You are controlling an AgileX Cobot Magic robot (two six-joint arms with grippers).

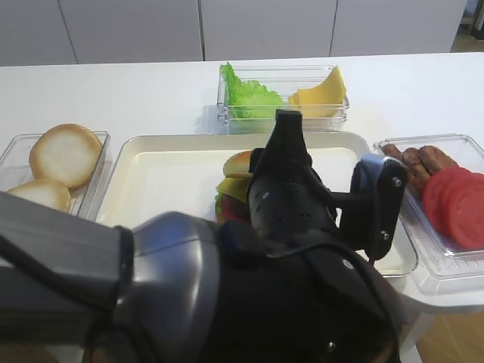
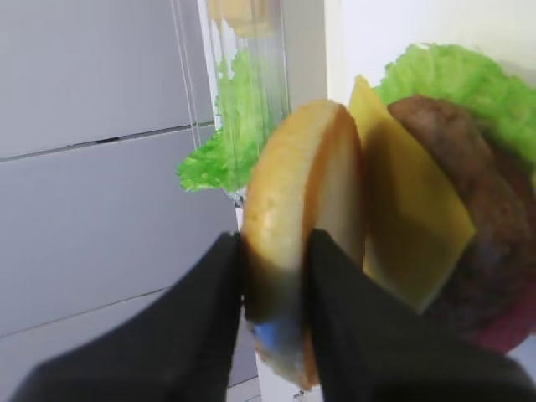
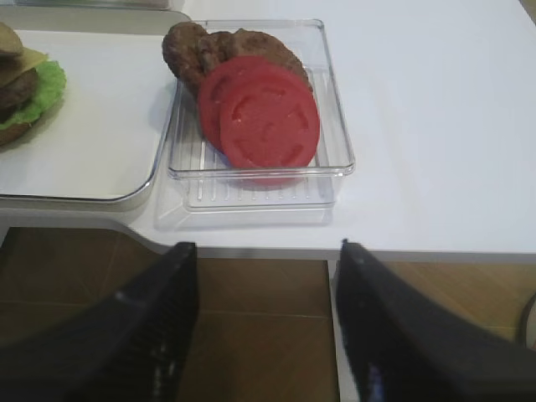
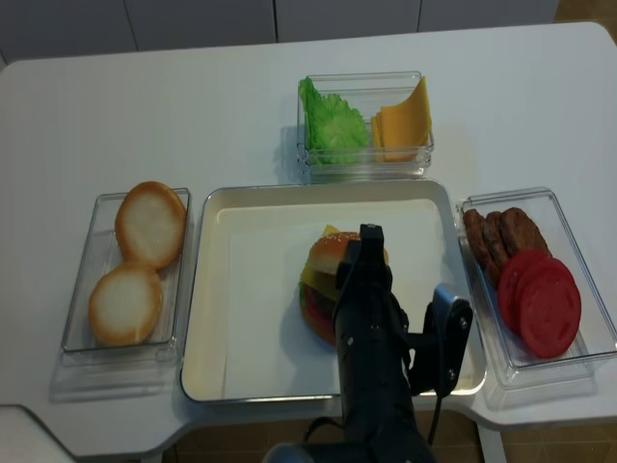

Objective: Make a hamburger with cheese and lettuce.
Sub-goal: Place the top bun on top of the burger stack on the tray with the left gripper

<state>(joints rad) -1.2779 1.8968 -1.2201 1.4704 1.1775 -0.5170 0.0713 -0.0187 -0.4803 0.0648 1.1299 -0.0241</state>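
Observation:
The hamburger (image 4: 323, 280) stands in the middle of the cream tray (image 4: 255, 309). In the left wrist view I see its yellow cheese (image 2: 410, 226) square on the dark patty (image 2: 469, 184), with the frilly lettuce (image 2: 452, 79) and a red tomato edge (image 2: 512, 331) beneath. My left gripper (image 2: 276, 276) is shut on the rim of the glossy top bun (image 2: 297, 184), one finger above it and one between bun and cheese. It also shows in the overhead view (image 4: 362, 253). My right gripper (image 3: 268, 247) is open and empty, off the table's front edge over the floor.
A clear bin at the back holds a lettuce bunch (image 1: 246, 91) and curled cheese slices (image 1: 321, 91). The left bin holds two pale bun halves (image 1: 64, 155). The right bin (image 3: 335, 159) holds tomato slices (image 3: 264, 113) and patties (image 3: 209, 46).

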